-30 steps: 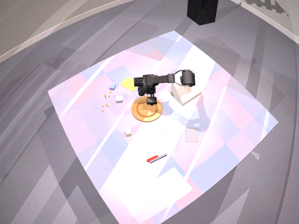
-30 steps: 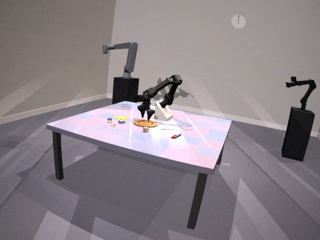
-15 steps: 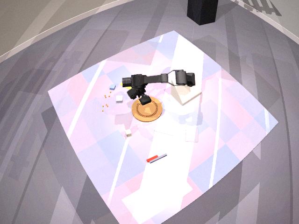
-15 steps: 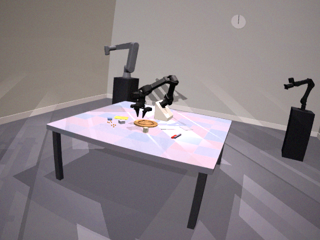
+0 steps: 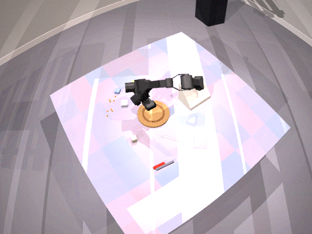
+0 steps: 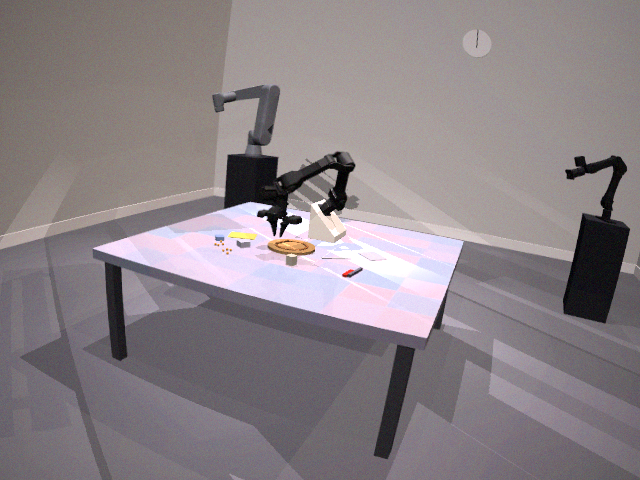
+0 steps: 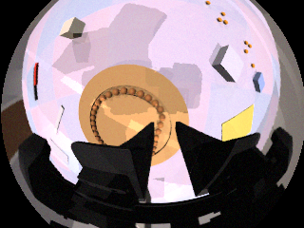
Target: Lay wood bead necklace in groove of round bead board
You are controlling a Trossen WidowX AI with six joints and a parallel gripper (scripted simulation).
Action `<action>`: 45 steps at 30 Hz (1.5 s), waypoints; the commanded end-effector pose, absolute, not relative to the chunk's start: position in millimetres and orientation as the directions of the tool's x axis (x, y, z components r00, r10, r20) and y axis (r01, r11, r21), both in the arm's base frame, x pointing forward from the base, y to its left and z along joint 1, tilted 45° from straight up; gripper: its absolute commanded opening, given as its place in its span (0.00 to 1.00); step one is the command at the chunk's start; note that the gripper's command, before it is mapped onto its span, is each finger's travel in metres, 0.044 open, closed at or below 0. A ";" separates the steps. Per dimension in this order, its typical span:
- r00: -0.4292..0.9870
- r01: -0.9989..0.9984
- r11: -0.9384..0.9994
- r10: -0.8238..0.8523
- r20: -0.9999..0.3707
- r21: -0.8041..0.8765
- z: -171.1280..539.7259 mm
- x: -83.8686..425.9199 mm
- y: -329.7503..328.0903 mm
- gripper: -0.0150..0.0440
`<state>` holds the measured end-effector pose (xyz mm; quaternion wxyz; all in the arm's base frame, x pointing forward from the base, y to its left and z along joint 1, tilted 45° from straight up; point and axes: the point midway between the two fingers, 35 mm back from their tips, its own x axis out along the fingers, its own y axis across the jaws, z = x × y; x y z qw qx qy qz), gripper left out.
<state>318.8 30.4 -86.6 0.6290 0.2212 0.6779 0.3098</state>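
Observation:
The round wooden bead board (image 5: pixel 156 125) (image 6: pixel 272 246) (image 7: pixel 138 71) lies flat on the table. The brown bead necklace (image 5: pixel 153 121) (image 7: pixel 123 90) lies on it as a ring. In the wrist view its left and top beads follow the circular groove, while the beads on the right lie inside the groove line, away from it. My gripper (image 6: pixel 278 235) (image 7: pixel 165 125) is partly open and empty, with its tips above the board near the right-hand beads. The left finger hides some beads at the bottom of the ring.
A white block (image 5: pixel 124 103) (image 7: pixel 228 63), a blue block (image 5: pixel 117 90) (image 7: pixel 258 82), a yellow sheet (image 6: pixel 242 236) (image 7: pixel 238 124) and several loose orange beads lie beside the board. A small cream block (image 5: pixel 133 138) (image 6: pixel 291 259) and a red-and-grey object (image 5: pixel 158 165) lie farther off. A cream wedge (image 6: pixel 324 227) stands under the arm.

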 end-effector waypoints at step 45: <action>-0.114 -0.091 0.708 0.691 -0.714 0.700 -106.5 315.2 50.0 0.25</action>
